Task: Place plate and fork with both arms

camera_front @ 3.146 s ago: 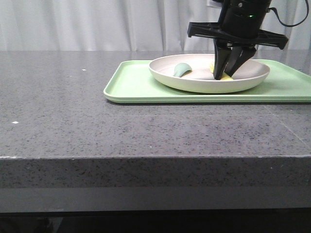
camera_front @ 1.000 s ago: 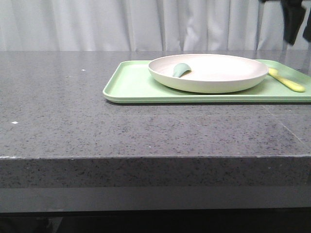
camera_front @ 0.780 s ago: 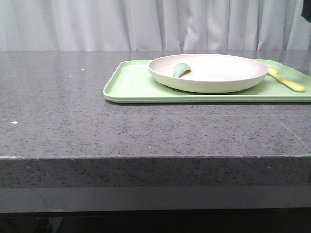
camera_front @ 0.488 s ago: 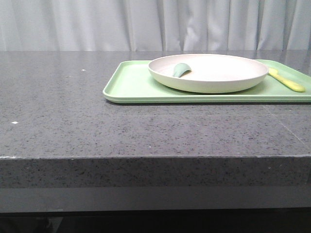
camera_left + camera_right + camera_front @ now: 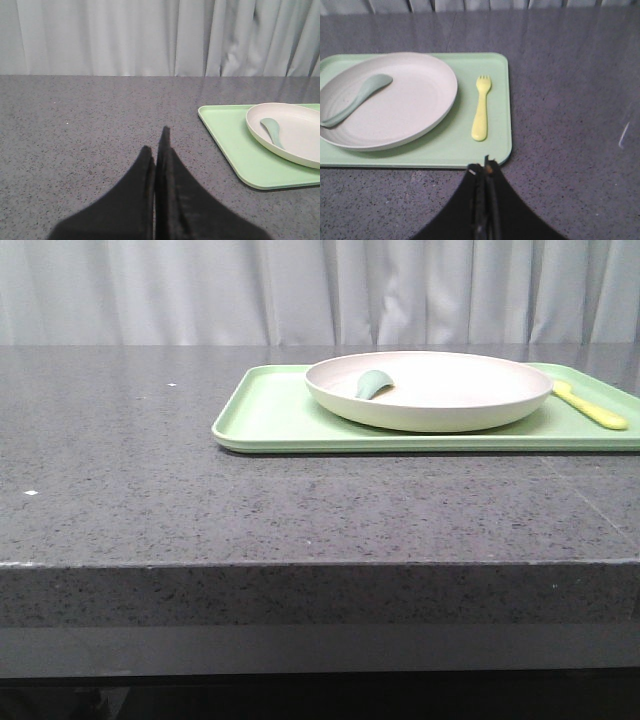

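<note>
The cream plate (image 5: 430, 390) sits on the light-green tray (image 5: 270, 415) at the table's right; it also shows in the left wrist view (image 5: 295, 131) and the right wrist view (image 5: 405, 105). The pale-yellow fork (image 5: 590, 405) lies on the tray just right of the plate, clear in the right wrist view (image 5: 481, 107). My left gripper (image 5: 156, 142) is shut and empty over bare table, left of the tray. My right gripper (image 5: 485, 167) is shut and empty at the tray's near edge, apart from the fork. Neither gripper shows in the front view.
A small grey-green curved piece (image 5: 373, 383) lies inside the plate, also seen in the right wrist view (image 5: 355, 98). The dark speckled table (image 5: 150, 490) runs wide to the left of the tray. A white curtain (image 5: 200, 290) hangs behind.
The right gripper, earlier down in the plate, has risen and left the front view. The fork now lies on the tray right of the plate. Nothing on the tray moved in the last half second.
</note>
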`<state>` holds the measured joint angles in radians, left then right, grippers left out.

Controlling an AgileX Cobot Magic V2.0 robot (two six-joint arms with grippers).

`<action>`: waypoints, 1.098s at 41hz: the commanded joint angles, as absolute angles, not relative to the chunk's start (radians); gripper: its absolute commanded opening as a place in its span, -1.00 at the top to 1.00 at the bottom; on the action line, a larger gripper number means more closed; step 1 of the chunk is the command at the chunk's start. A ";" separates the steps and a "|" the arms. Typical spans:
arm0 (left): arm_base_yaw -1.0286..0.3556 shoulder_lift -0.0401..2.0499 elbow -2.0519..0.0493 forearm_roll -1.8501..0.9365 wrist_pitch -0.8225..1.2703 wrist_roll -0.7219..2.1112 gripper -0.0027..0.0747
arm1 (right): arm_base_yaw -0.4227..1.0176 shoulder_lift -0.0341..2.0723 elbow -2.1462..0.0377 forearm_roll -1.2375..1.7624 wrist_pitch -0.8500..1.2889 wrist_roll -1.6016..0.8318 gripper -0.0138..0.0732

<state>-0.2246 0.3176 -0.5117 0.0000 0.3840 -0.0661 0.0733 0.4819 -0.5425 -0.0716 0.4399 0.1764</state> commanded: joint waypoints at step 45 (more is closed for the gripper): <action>-0.223 0.325 -0.536 0.000 0.304 -0.066 0.98 | 0.074 0.153 -0.379 -0.129 0.254 0.166 0.84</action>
<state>-0.2246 0.3176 -0.5117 0.0000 0.3840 -0.0661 0.0733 0.1431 -0.3534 -0.1141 0.3481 0.1719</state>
